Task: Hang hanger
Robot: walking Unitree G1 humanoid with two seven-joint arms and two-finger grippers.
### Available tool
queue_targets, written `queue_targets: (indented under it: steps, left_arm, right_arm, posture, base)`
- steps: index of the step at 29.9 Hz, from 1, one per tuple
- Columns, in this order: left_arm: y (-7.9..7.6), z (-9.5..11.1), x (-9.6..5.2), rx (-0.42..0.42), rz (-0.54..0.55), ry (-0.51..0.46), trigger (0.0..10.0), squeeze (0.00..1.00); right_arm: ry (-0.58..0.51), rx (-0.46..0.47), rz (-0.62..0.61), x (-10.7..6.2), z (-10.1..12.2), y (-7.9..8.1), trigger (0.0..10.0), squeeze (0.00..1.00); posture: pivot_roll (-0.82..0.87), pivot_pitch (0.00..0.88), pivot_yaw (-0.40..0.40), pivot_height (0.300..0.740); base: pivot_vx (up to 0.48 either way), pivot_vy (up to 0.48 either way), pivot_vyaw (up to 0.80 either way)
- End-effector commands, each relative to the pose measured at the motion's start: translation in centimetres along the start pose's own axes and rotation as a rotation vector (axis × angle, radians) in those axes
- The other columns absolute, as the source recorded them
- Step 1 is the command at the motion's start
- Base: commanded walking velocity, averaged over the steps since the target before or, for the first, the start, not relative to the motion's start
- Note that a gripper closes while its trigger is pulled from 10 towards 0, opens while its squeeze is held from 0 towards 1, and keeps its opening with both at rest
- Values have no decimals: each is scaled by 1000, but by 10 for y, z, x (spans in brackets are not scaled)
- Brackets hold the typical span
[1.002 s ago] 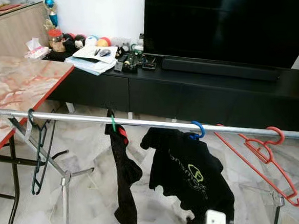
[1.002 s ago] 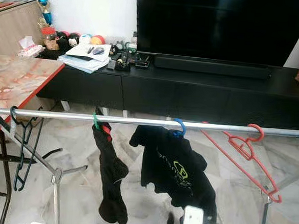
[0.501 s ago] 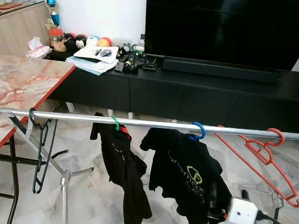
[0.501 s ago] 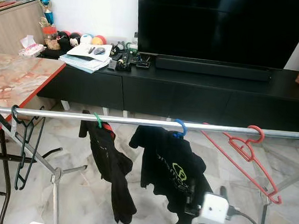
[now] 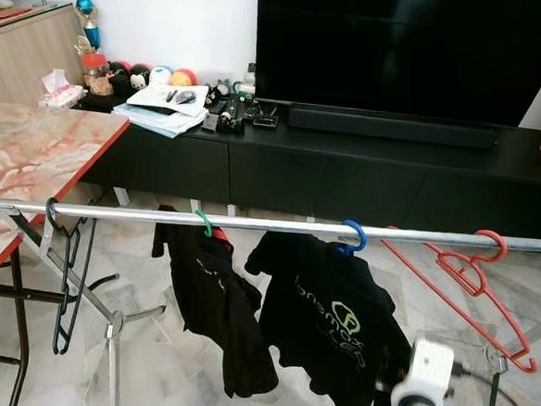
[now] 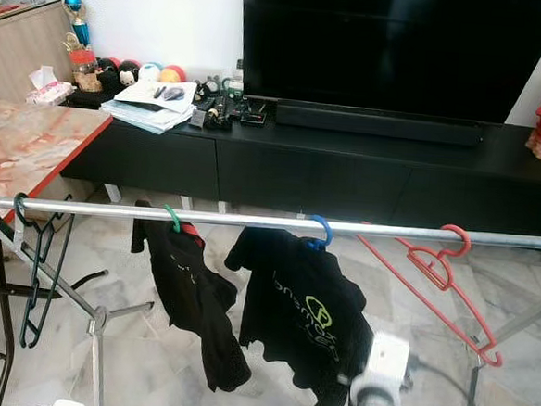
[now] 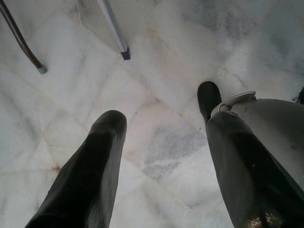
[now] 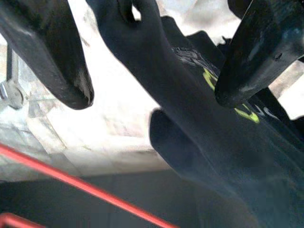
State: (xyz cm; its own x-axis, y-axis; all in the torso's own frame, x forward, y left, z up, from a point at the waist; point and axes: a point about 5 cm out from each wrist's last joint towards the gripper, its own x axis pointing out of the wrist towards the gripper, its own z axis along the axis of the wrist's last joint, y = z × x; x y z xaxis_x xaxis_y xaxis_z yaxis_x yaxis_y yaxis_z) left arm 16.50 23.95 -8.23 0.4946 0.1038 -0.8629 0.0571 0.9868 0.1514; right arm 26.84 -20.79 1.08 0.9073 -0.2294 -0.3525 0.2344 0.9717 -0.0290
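Right gripper (image 8: 152, 90) spread, empty, beside black shirt (image 5: 327, 323) on rail (image 5: 269, 225); left gripper (image 7: 161, 142) spread, empty, over the floor.

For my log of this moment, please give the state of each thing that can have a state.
Rail: level, loaded.
Red hanger: hooked on the rail, bare.
Blue-hook hanger: on the rail, carrying a black shirt.
Green-hook hanger: on the rail, carrying a black garment.
Black hanger: on the rail, bare.
Right hand: open.
Left hand: open, over the floor.

Rail (image 5: 269, 225) cut off at both picture edges; red hanger (image 5: 474, 282) lower corner clear of right arm camera (image 5: 429, 372); shelf clutter (image 5: 235, 112) too small to identify
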Motion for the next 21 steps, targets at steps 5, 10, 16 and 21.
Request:
queue_targets:
  steps: [5, 10, 16, 21]
  left_arm:
    - [2, -4, -1, 32, 5, 23, 10000, 0]
    - [1, -4, 0, 35, -2, 22, 10000, 0]
    - [1, -5, -1, 42, -3, 21, 10000, 0]
    - [1, -5, -1, 45, -3, 25, 10000, 0]
  right_arm:
    - [48, 1, 66, 14, 10, 7, 10000, 0]
    - [135, -1, 84, 16, 0, 12, 10000, 0]
    - [259, 13, 121, 12, -16, 22, 10000, 0]
    - [261, 30, 132, 10, -19, 27, 10000, 0]
  posture:
    - [50, 18, 36, 740]
    - [54, 21, 38, 740]
    - [56, 27, 39, 740]
    - [53, 29, 38, 740]
  base:
    - [0, 0, 0]
    - [0, 0, 0]
    - [0, 0, 0]
    - [0, 0, 0]
